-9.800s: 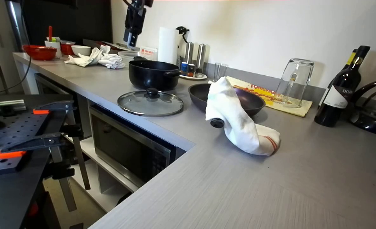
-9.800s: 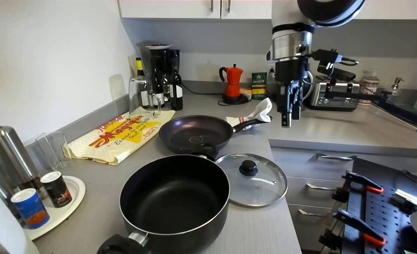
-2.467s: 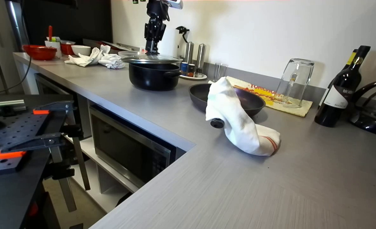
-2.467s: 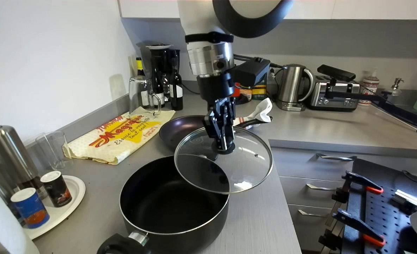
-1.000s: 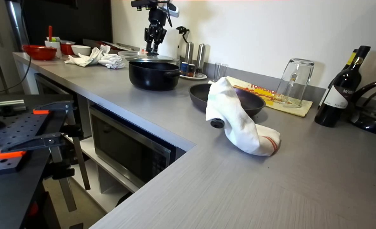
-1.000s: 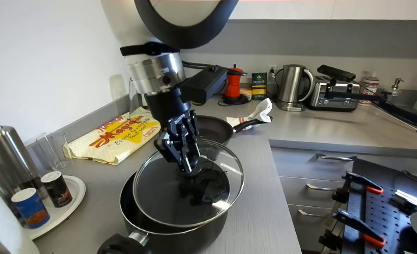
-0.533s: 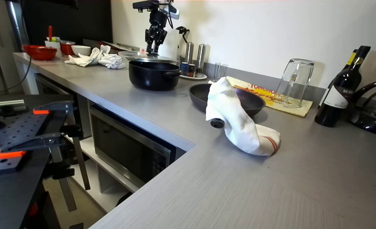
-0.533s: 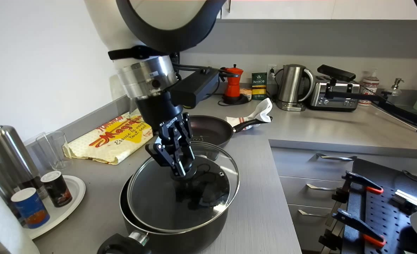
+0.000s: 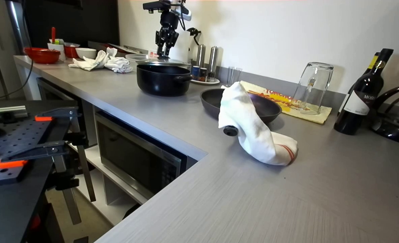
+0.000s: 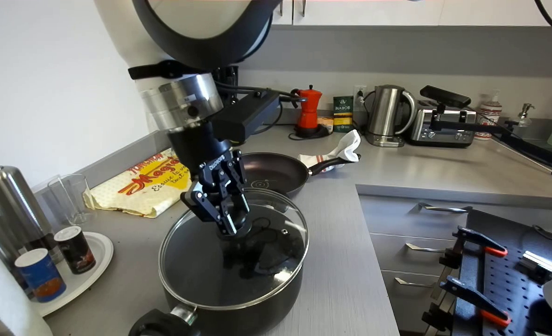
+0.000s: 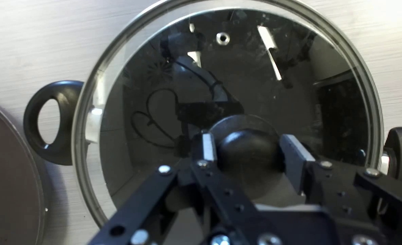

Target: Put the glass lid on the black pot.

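Note:
Shut on the round black knob [image 11: 247, 149] of the glass lid, my gripper [image 11: 249, 147] has a finger on either side of it. The glass lid [image 10: 196, 270] lies over the opening of the black pot [image 10: 278, 296], its metal rim roughly lined up with the pot's rim. In an exterior view the lid [image 9: 177, 63] appears at the top of the pot [image 9: 162, 82], slightly tilted; whether its whole edge touches the rim I cannot tell. Through the glass, the pot's dark inside shows in the wrist view. A pot handle [image 11: 66, 112] sticks out at the left there.
A dark frying pan [image 10: 276, 172] stands close beside the pot, a white cloth [image 10: 346, 149] at its handle. A plate [image 10: 101, 254] with small shakers and a clear glass [image 10: 73, 200] are near the wall. The counter's front edge runs alongside the pot.
The lid, earlier flat on the counter, was gripped by its knob and lifted. Over the last second it has moved left in an exterior view, from partly to almost fully covering the pot.

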